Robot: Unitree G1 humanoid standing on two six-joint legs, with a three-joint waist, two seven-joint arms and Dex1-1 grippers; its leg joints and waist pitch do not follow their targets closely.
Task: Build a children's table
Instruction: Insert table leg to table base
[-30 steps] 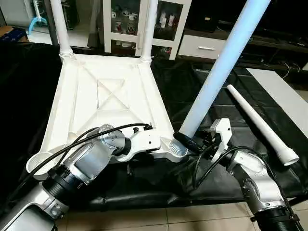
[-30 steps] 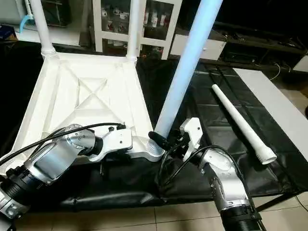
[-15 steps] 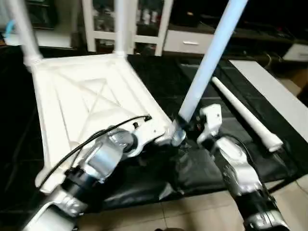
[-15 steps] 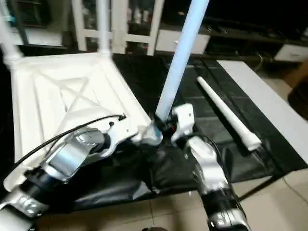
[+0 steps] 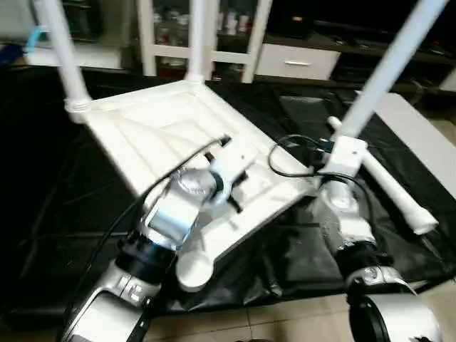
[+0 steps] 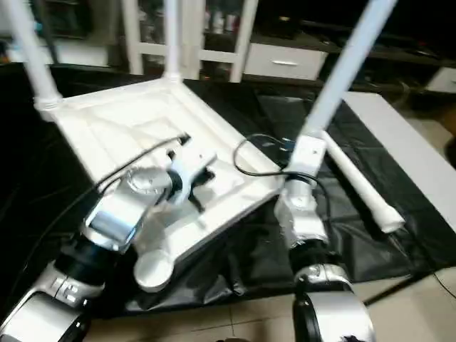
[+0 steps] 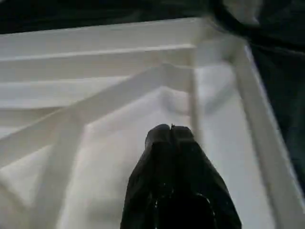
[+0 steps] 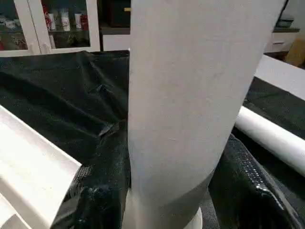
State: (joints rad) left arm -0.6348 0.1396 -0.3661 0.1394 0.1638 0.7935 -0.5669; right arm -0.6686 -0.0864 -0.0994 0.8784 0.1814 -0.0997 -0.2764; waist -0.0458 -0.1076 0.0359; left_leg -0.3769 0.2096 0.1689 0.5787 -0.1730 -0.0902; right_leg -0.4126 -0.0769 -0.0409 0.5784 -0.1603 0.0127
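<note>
**Children's table, underside up, three legs standing, one loose**

Table top (image 5: 153,135): white plastic square, lay upside down on the black-covered surface (image 5: 57,206), ribbed underside facing up, turned so that one corner pointed toward the robot. An empty round corner socket (image 5: 194,269) sat at that near corner, open end up.

Far legs: two white tubular legs stood upright in the far corners, the far-left leg (image 5: 63,53) and the far-right leg (image 5: 197,39).

Third leg (image 5: 385,68): long, white, tapered, rose slanting up and to the right from the table top's right corner. In the right wrist view its thick lower end (image 8: 190,109) stood between that gripper's two black fingers (image 8: 97,191).

Fourth leg (image 5: 388,187): lay loose on the black cover to the right of the table top, apart from it, its flanged end nearest the robot.

Right gripper (image 8: 171,210): clamped around the base of the third leg, one finger on each side of the tube.

Left gripper (image 7: 170,131): fingers pressed together, holding nothing, the tips poised over the ribbed underside near a diagonal rib; whether they touched the plastic could not be told. The left arm's silver forearm (image 5: 171,214) reached across the near part of the table top.

Surroundings: a white glass-door cabinet (image 5: 235,32) stood behind the surface, a white panel (image 5: 427,142) lay along the right edge, and tiled floor (image 5: 285,324) showed in front.
</note>
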